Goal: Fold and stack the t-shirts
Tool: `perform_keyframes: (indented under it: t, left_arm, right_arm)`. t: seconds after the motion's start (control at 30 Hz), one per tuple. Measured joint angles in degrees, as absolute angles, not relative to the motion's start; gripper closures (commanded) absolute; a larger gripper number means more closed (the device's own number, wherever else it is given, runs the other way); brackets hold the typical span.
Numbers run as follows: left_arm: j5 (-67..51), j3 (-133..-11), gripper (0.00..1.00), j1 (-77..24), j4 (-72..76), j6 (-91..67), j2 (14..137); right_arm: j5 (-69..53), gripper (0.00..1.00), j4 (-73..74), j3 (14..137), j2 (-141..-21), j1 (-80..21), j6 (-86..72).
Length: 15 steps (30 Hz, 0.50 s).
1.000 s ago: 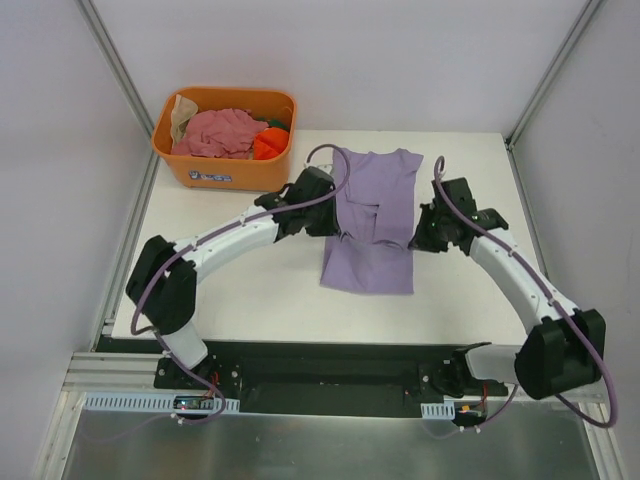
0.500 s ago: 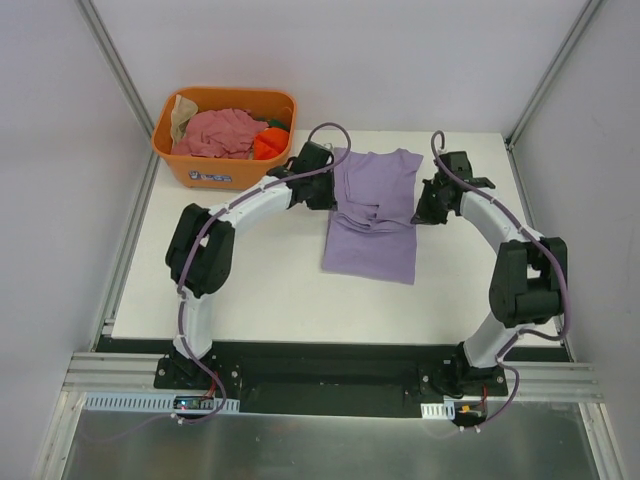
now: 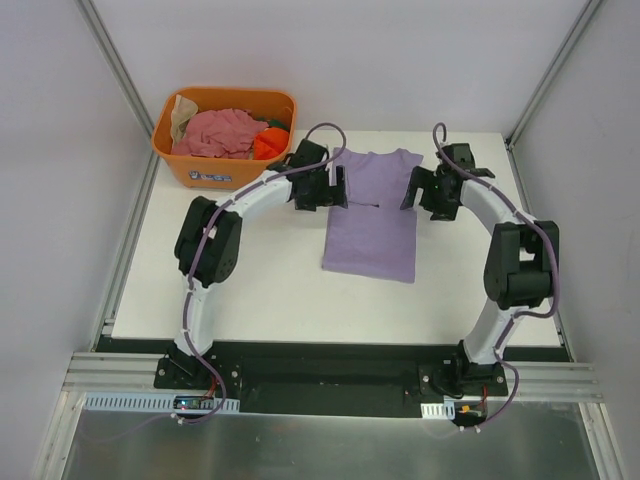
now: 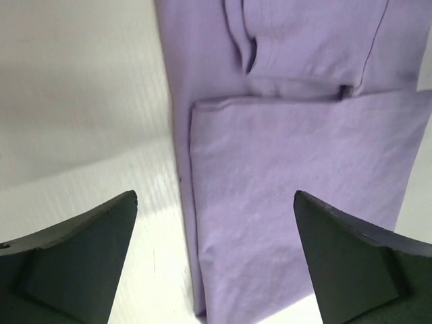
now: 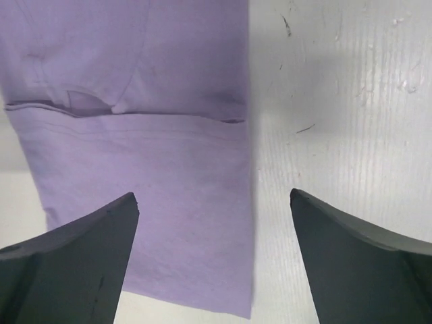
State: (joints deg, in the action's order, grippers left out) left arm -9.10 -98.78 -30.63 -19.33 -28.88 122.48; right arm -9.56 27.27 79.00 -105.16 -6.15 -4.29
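My left claw (image 4: 212, 216) hangs spread wide and empty over the left edge of the lavender t-shirt (image 3: 372, 225). My right claw (image 5: 212, 209) gapes just as empty over its right edge. The shirt lies folded flat on the white table (image 3: 250, 280). The orange tub (image 3: 190, 165), holding other t-shirts (image 3: 215, 132), sits beyond the shirt's far-left corner.

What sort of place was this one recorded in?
Most likely a lab robot cell rather than a home: a white table boxed in by plain panels on aluminium posts, arms bolted to a black base rail, and a lavender t-shirt plus an orange tub of clothes as props.
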Motion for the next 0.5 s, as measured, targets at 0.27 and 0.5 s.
perform_keyframes:
  t: [0.27, 0.5]
  left_arm:
    - [-9.41, -79.15, 0.01, -30.72, -18.63, -31.18, 105.16]
    - [-13.34, -62.43, 0.13, -33.17, -13.8, -36.01, 95.39]
  right_arm:
    - [-11.42, 0.04, 23.42, 60.53, -84.84, -6.02, -5.43]
    - [-14.79, 0.04, 16.91, 37.67, -64.99, -5.67, -11.51]
